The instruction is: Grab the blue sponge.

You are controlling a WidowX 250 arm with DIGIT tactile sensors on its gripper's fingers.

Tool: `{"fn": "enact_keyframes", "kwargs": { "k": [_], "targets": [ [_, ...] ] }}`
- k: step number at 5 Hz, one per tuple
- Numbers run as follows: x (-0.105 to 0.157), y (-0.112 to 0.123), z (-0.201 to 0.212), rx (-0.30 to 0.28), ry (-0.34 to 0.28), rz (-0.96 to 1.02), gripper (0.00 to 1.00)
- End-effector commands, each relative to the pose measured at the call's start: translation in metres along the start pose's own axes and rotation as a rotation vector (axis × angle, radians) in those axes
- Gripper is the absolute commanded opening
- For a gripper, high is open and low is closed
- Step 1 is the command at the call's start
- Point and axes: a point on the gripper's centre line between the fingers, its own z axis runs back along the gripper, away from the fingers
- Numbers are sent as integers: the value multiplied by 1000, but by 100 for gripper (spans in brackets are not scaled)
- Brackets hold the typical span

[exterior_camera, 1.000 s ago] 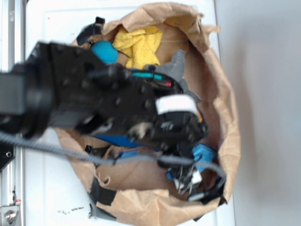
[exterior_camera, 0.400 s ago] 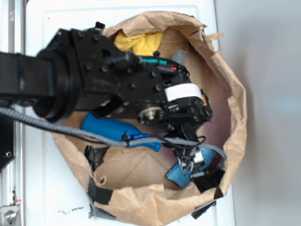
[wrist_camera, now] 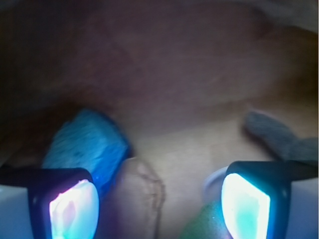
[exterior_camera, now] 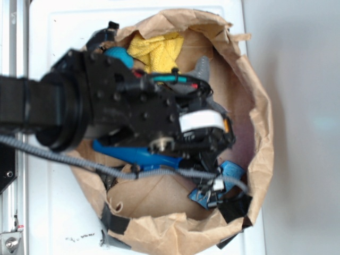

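Rough, porous blue sponge lies in the paper bag, just beyond the spread-apart hand.

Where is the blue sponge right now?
In the exterior view, the blue sponge lies low on the right inside the paper bag, beside the claw, right of the blue bottle.

The arm hides most of the bottle and part of the sponge. The wrist view is blurry.
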Motion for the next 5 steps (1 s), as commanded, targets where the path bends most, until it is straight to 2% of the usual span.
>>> {"fn": "enact_keyframes", "kwargs": {
  "k": [1, 2, 5],
  "targets": [
    [1, -19, 26, -126, -32, 7, 100],
    [4, -22, 30, -136, -63, 20, 100],
    [1, -30, 18, -150, -95, 112, 100]
  ]
}}
